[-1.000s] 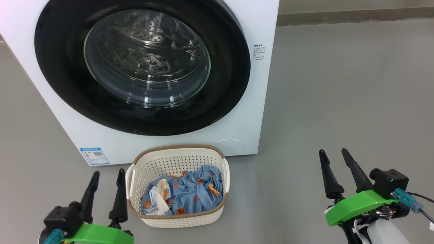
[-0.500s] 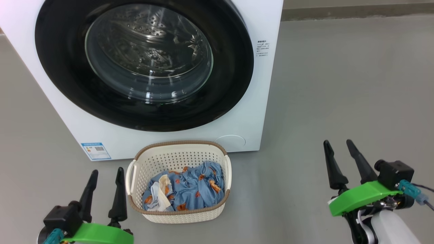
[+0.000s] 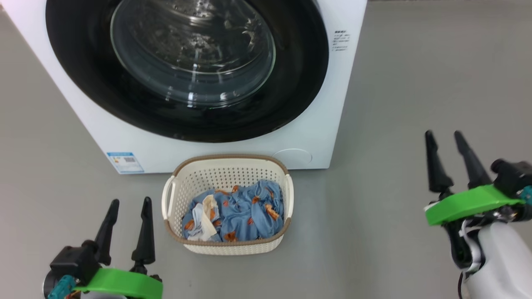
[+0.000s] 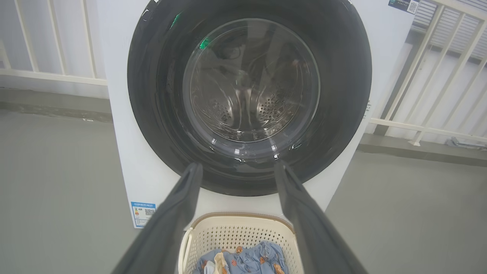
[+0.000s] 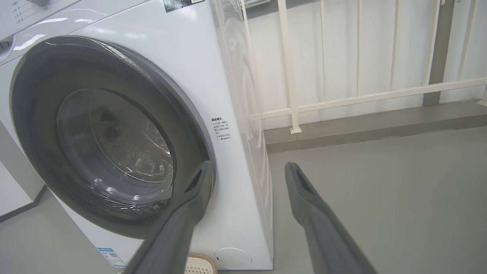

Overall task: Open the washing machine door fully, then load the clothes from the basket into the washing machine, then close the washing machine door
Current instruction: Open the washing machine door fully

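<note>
- left gripper [image 3: 130, 201] is hanging fully spread, gripping nothing and touching nothing. It is sitting in front of the washing machine [image 3: 316, 137], off its lower front corner on the robot's left, fingers pointing at the front panel.
- right gripper [image 3: 443, 133] is also standing wide apart and empty. It is hovering over the grey floor [image 3: 415, 83] off the machine's right side, clear of the cabinet.
- washing machine door [image 3: 291, 95] is sitting shut, flush on the machine front — the steel drum is showing through the glass.
- basket [image 3: 228, 159] is standing on the floor directly in front of the machine, under the door and just beside the front panel.
- clothes [image 3: 245, 216] are lying inside the basket — blue print, with a bit of white and cream.
- blue label sticker [image 3: 125, 162] is showing at the machine's lower front corner. It is carrying a QR-type code, but the text is too small to read.
- printed text block [image 3: 340, 40] is sitting on the front panel right of the door. It is several dark lines, not legible.
- QR sticker [image 4: 404, 5] is showing at the machine's upper front corner, also unreadable.
</note>
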Tool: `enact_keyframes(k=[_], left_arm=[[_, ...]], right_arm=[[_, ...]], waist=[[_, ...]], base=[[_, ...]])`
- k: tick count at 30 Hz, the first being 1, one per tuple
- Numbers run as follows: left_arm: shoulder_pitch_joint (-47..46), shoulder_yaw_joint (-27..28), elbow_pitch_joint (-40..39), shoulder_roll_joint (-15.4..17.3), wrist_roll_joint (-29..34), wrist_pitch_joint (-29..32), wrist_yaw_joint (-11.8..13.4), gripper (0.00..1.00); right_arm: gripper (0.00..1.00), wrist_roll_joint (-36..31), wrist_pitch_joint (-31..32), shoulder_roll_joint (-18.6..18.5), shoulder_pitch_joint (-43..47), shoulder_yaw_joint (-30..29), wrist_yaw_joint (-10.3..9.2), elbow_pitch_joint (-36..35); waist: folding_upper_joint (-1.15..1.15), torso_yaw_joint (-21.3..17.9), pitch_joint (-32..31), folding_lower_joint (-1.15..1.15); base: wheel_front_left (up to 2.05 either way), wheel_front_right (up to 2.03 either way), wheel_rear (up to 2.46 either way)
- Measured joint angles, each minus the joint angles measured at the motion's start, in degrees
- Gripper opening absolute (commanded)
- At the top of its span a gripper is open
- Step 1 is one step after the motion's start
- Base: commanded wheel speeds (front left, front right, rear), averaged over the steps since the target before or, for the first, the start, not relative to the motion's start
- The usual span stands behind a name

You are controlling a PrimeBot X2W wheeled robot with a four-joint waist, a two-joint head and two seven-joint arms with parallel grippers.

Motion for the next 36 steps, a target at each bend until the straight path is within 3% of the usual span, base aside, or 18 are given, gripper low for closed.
enact_keyframes(k=[1,3,9,19,29,36], left_arm=[[-0.2,0.0,-0.1,0.1,0.0,0.0,-0.1,1.00],[-0.8,-0.1,-0.3,0.1,0.0,0.0,-0.1,1.00],[-2.1,-0.3,-1.3,0.2,-0.1,0.0,-0.2,1.00],[-3.9,-0.5,-1.9,0.6,-1.3,0.0,-0.2,1.00],[-6.4,-1.4,-2.6,0.6,-2.6,-0.2,-0.2,1.00],[-8.0,-1.7,-3.2,0.6,-3.4,-0.2,-0.2,1.00]], right_arm=[[0.37,0.4,0.0,-0.2,-0.6,-0.4,0.00,0.1],[0.00,0.8,0.0,-0.6,-1.9,-0.9,0.00,0.4],[0.00,6.2,-0.2,-2.2,-6.5,-1.7,0.00,1.6],[0.00,23.8,0.8,-5.8,-16.7,-1.4,0.00,4.8],[0.00,44.0,11.5,-9.6,-26.0,-0.6,-0.01,7.9],[0.00,52.2,20.7,-11.1,-31.5,2.2,-0.01,8.8]], waist=[[0.00,0.3,0.3,0.00],[0.00,0.8,1.0,0.00],[0.00,2.4,3.1,0.00],[0.00,4.7,7.3,0.00],[0.00,6.9,11.6,0.00],[0.00,8.1,14.8,0.01]], base=[[0.00,0.00,0.00],[0.00,0.00,0.00],[0.00,0.00,0.00],[0.00,0.00,0.00],[0.00,0.00,0.00],[0.00,0.00,0.00]])
